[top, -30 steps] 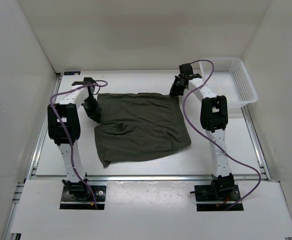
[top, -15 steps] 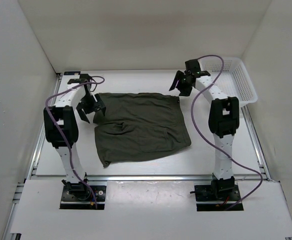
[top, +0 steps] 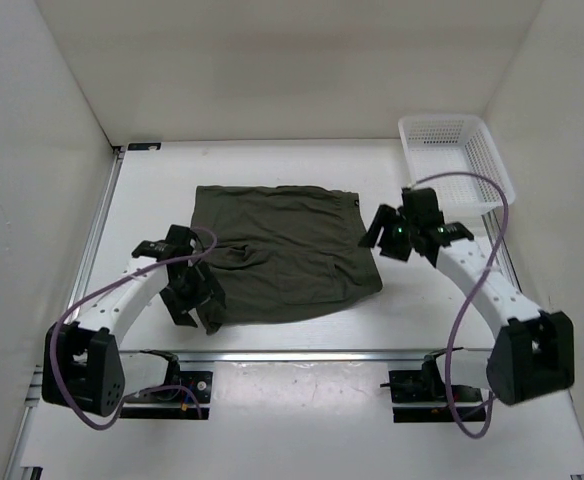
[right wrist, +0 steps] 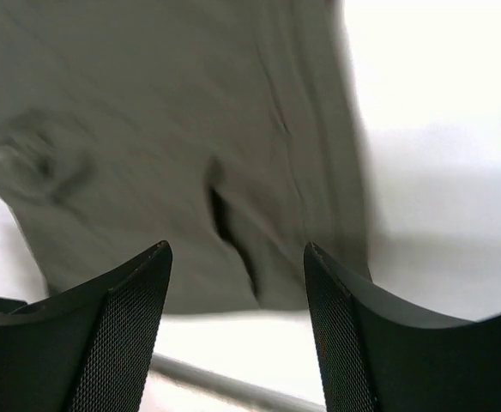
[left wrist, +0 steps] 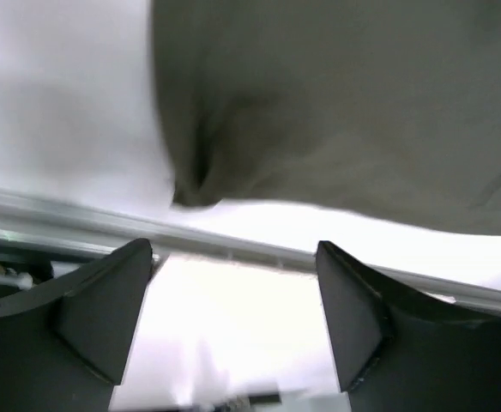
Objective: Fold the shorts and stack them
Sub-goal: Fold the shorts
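Observation:
The dark olive-green shorts (top: 277, 250) lie flat in the middle of the white table, spread out unfolded with a crease near the left middle. My left gripper (top: 194, 300) is open at the shorts' near left corner, nothing between its fingers. In the left wrist view the cloth (left wrist: 345, 112) fills the top and my left gripper (left wrist: 233, 283) hangs over bare table. My right gripper (top: 384, 232) is open just off the shorts' right edge. In the right wrist view the shorts (right wrist: 165, 129) spread beyond my empty right gripper (right wrist: 238, 275).
A white mesh basket (top: 456, 160) stands at the back right corner. White walls close in the table on three sides. A metal rail (top: 302, 354) runs along the table's near edge, and another rail (top: 94, 240) runs down the left side.
Both grippers opened and let go of the shorts, the left at the middle of their left edge, the right at their far right corner. Both arms then swung toward me: the left to the near left corner, the right to the right edge.

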Motion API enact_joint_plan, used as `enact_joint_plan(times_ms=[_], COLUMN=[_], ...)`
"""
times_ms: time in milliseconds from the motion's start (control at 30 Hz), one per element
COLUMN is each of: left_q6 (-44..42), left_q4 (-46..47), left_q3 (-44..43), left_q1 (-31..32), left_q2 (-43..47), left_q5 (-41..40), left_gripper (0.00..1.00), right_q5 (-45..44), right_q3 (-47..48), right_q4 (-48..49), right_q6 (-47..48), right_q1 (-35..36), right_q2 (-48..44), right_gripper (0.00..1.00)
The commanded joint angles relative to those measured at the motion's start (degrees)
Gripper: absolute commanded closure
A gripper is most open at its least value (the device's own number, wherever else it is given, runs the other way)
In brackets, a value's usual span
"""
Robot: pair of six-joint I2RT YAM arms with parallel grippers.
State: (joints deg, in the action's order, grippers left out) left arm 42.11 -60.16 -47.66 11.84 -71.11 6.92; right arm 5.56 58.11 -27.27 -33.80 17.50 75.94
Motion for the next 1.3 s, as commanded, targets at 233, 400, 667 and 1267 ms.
enact_joint_plan(times_ms=[233, 400, 667, 1267], left_q6=[10.5, 10.5, 13.7, 14.9], left_q4=[8.6, 10.0, 10.0, 6.1], left_q3=[9.2, 9.2, 11.1, 5.1], left_q1=[2.7, 4.7, 6.6, 11.2], left_q2=[5.0, -2.5, -1.8, -3.2], left_q5=[2.5, -2.8, -6.0, -8.5], left_gripper=[0.03, 0.15, 0.39, 0.90], right_q5=[7.3, 11.0, 15.4, 14.8], right_q3=[-28.1, -30.1, -32.7, -32.2], right_q4=[-4.0, -2.7, 0.0, 21.2], right_q6=[-14.1, -15.4, -15.4, -18.5], right_q1=[-1.8, -4.7, -9.0, -8.4], right_q2=[-24.8, -25.3, -24.8, -5.9], right_gripper=[0.27, 0.27, 0.27, 0.43])
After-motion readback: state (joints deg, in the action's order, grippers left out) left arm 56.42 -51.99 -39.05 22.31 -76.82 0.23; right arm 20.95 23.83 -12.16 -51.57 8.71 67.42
